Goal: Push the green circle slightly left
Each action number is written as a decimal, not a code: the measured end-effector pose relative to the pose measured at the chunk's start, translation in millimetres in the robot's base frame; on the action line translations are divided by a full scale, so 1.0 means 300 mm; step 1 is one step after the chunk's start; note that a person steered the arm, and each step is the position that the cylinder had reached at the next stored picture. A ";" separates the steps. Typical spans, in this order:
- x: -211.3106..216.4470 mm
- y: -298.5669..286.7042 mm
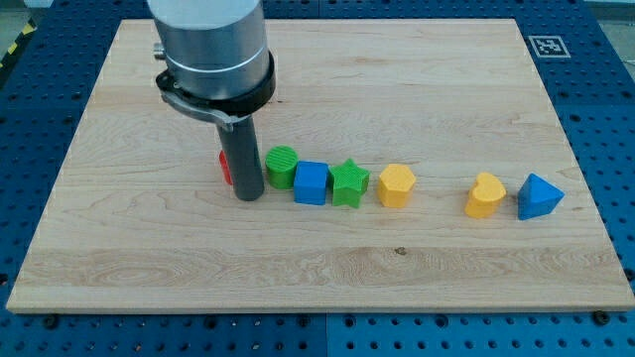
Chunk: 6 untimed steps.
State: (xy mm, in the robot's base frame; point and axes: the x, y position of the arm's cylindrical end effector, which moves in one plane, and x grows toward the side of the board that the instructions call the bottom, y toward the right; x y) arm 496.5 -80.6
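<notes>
The green circle (281,166) sits on the wooden board (317,258), left of centre. My tip (248,195) rests on the board just to the circle's left and slightly below it, very close to it or touching; I cannot tell which. A red block (225,167) is mostly hidden behind the rod on its left, shape unclear. A blue cube (311,182) touches the green circle on its lower right.
A green star (348,182) stands right of the blue cube, then a yellow hexagon (396,185). Further right are a yellow heart (485,195) and a blue triangle (538,197). The arm's grey body (210,50) hangs over the board's upper left.
</notes>
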 end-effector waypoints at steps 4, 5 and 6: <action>-0.017 -0.120; -0.026 -0.120; -0.048 -0.120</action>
